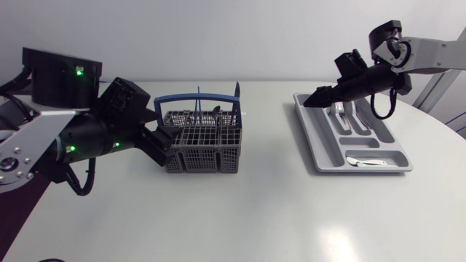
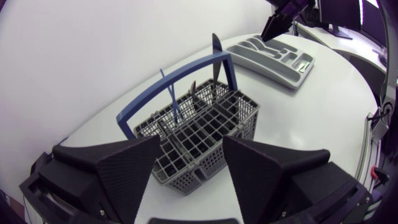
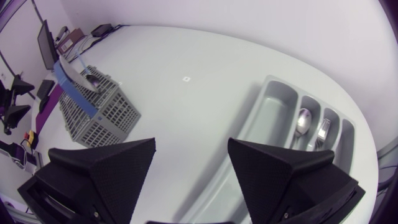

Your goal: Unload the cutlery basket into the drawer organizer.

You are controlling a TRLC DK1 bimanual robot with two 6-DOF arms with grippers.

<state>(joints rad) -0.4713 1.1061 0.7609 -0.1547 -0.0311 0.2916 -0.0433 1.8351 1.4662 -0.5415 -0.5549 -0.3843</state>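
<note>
Your left tool [image 2: 191,146] is sitting open and empty, with the basket [image 1: 211,156] standing just ahead of its 2 fingers on the worktop [image 1: 255,218]. Your right tool [image 3: 191,146] is hanging open too, gripping nothing, over the organizer's [image 1: 313,145] far corner. A few utensils [image 1: 237,91] are standing in the basket. A spoon [image 3: 303,121] and fork [image 3: 321,130] are lying in neighbouring organizer slots.

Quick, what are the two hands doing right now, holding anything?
Left hand: open, holding nothing, with the cutlery basket just ahead.
Right hand: open, holding nothing, above the drawer organizer.
</note>
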